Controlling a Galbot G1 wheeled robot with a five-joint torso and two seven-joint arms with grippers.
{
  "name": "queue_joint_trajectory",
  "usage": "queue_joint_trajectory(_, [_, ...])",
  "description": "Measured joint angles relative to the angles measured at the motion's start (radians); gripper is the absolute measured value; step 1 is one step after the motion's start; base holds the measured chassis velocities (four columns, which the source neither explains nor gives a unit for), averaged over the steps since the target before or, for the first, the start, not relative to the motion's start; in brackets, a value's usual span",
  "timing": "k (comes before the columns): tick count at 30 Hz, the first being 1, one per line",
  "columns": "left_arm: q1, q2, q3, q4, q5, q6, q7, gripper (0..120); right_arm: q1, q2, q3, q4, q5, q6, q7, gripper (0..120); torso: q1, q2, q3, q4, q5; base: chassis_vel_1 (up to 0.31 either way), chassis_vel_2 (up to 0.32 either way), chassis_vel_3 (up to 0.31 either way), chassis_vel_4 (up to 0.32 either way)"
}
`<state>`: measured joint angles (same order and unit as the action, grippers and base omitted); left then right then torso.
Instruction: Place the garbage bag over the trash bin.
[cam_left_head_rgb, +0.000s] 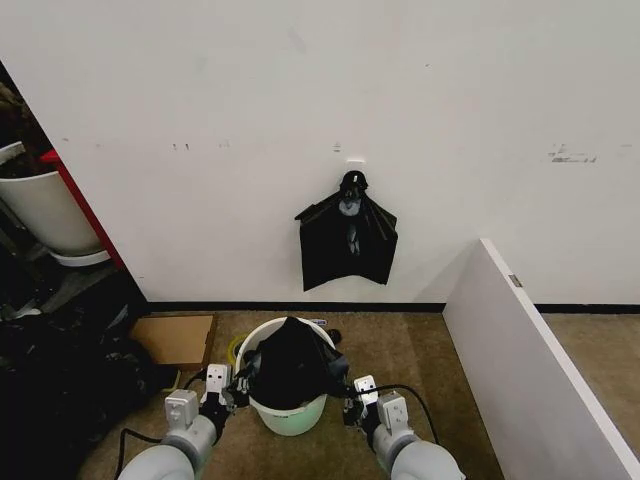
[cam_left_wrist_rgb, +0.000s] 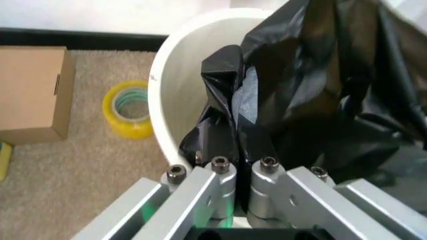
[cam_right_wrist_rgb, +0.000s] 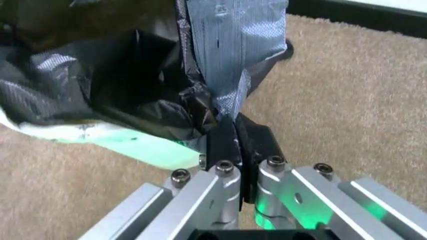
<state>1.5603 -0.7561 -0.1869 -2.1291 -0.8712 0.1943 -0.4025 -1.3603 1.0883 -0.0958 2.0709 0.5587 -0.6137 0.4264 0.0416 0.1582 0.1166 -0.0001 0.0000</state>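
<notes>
Black garbage bag (cam_left_head_rgb: 291, 362) between both grippers

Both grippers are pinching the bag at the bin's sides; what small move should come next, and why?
Probably draw both edges outward and down. The left gripper and right gripper pinch the bag, which sits bunched over the bin's mouth, its rim partly bare.

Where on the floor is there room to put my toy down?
Bare carpet lies between the trash bin and the white board. Left of the bin it is crowded: tape roll, cardboard box, dark clutter.
</notes>
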Motion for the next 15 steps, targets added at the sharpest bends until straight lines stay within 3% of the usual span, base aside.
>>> queue_joint_trajectory(9, [0.002,0.0,0.0,0.039,-0.026,0.026,-0.008,0,0.04,-0.007,-0.018,-0.017,0.031,-0.064,0.003,0,0.0,0.0,0.0,0.0,-0.0001,0.0,0.0,0.0,0.0])
queue_joint_trajectory(15, [0.025,0.007,-0.008,0.012,-0.037,0.039,-0.009,0,0.044,-0.014,-0.017,0.001,0.042,-0.119,0.005,0,0.0,0.0,0.0,0.0,0.0,0.0,0.0,0.0,0.0])
